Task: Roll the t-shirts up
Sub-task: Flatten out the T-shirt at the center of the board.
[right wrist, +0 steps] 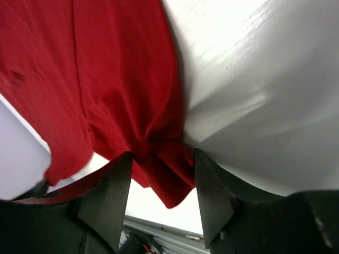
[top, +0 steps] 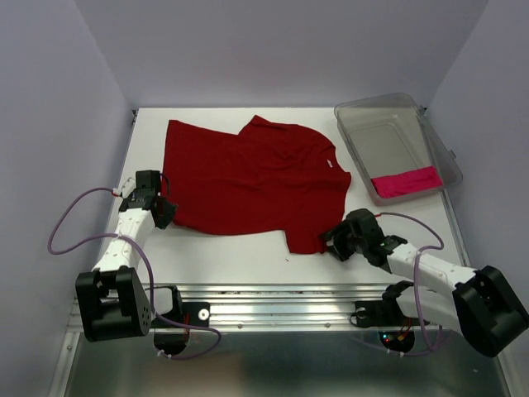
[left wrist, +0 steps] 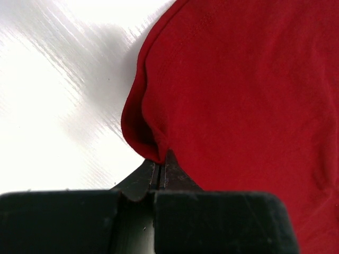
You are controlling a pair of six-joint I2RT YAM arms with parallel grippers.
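Two t-shirts show from the top camera, one clear plastic bin (top: 382, 142) and my two arms. The magenta-pink t-shirt (top: 405, 182) lies as a compact band across the near end of the bin at far right, so I judge that one rolled and put away. The dark red t-shirt (top: 248, 182) is spread flat on the white bench (top: 240, 256), a little crooked, with no turn of a roll in it. I'd put the job about half done, with the whole roll of the red one left. My left claw (top: 165, 205) sits at the shirt's near left edge, and my right claw (top: 331, 240) at its near right corner.

From the left wrist, the left claw (left wrist: 160, 169) has its fingers pressed together. They pinch the hem of the dark red t-shirt (left wrist: 238, 95), which rises in a small fold off the bench (left wrist: 53, 106) just at the tips.

From the right wrist, the right claw (right wrist: 161, 154) is spread, and the corner of the dark red t-shirt (right wrist: 122, 69) is gathered in puckers between the two fingers. Cloth reaches both inner faces, but I cannot tell whether they are bearing on it. Bare bench (right wrist: 254, 90) lies beside it.
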